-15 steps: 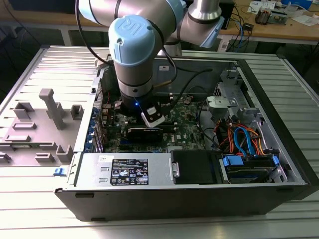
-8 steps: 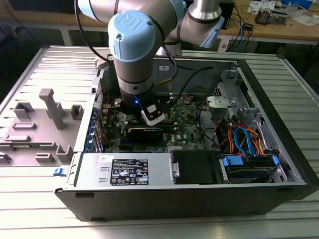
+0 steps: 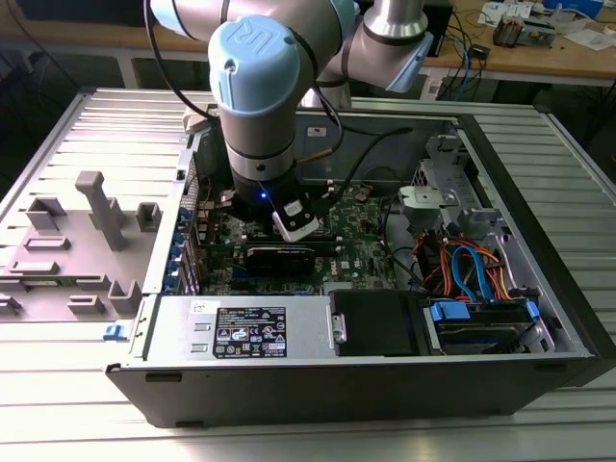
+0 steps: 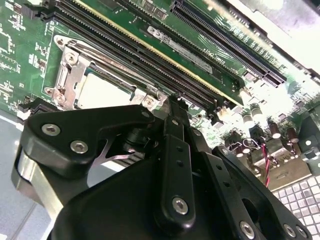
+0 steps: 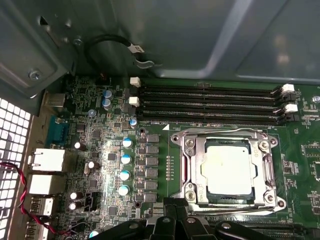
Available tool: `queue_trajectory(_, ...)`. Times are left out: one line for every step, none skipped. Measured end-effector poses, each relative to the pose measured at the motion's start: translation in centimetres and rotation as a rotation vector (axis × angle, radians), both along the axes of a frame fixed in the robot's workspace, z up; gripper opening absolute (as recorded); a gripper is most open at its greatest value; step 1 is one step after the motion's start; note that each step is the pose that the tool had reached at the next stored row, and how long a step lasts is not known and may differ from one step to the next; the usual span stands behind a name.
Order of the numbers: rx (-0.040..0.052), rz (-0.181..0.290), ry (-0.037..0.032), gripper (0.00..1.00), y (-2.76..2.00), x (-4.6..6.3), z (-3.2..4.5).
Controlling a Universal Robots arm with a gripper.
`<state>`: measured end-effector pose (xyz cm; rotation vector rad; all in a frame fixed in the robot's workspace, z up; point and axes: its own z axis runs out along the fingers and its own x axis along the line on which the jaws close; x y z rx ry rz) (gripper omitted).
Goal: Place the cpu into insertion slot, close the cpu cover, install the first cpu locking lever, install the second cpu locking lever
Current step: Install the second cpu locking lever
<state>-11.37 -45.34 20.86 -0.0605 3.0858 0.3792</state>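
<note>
Gripper (image 4: 172,107) nearest the lens, black fingers pinched together on nothing, hovering just beside the insertion slot (image 5: 187,170). The cpu (image 5: 227,167) sits seated, cpu cover (image 5: 197,139) framing it. Thin, stiff, fragile; hold by edges.

In the exterior view, the arm's wrist covered the insertion slot area of the motherboard (image 3: 356,252). In the second wrist view, the gripper (image 4: 172,107) body hid one side of the cpu (image 4: 102,92) and part of the cpu cover (image 4: 75,75). In the first wrist view, the gripper (image 5: 172,207) was cut off by the picture's edge, and whether its fingers were apart could not be determined. The locking levers were visible along the cpu cover.
</note>
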Motion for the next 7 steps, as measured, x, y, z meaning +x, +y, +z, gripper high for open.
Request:
queue_trajectory(-0.0037,0.0,-0.0001,0.11,0.01,0.0,-0.01)
queue_trajectory(-0.0051,0.0,-0.0001,0.11,0.01,0.0,-0.01)
queue_trajectory(-0.0052,0.0,-0.0001,0.11,0.01,0.0,-0.01)
queue_trajectory(-0.0056,0.0,-0.0001,0.11,0.01,0.0,-0.01)
queue_trajectory(-0.0061,0.0,0.0,0.11,0.01,0.0,-0.01)
queue_trajectory(-0.0062,0.0,-0.0001,0.11,0.01,0.0,-0.01)
queue_trajectory(-0.0062,0.0,-0.0002,0.11,0.01,0.0,-0.01)
